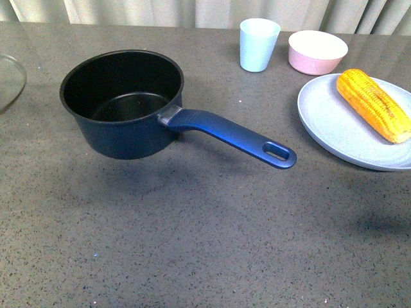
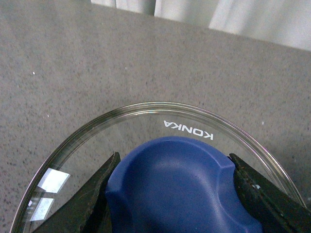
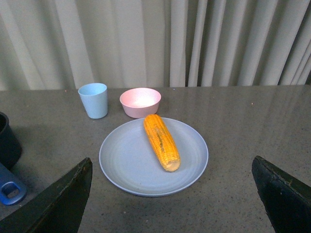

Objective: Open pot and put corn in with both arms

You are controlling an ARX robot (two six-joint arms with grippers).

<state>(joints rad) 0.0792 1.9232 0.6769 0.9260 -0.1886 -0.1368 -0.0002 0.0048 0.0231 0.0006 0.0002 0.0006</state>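
Lid gripped off the pot by the left arm; right jaws wide, facing the corn.

Front view: the dark navy-blue saucepan (image 1: 122,106) stands uncovered on the grey speckled table (image 1: 192,237), its long blue handle (image 1: 234,136) pointing toward the pale blue plate (image 1: 331,131), where the yellow-orange corn cob (image 1: 373,104) lies; neither gripper shows, only an edge of the clear glass lid (image 1: 9,80) at far left. Left wrist view: the left gripper (image 2: 174,162) has its black fingers (image 2: 92,194) pressed against both sides of the lid's blue knob (image 2: 175,194); whether the lid rests on the table I cannot tell. Right wrist view: the right gripper (image 3: 170,165) is spread wide and holds nothing, with the cob and plate lying between its fingers, and a light blue cup (image 3: 94,99) and small pink bowl (image 3: 140,101) just behind the plate.
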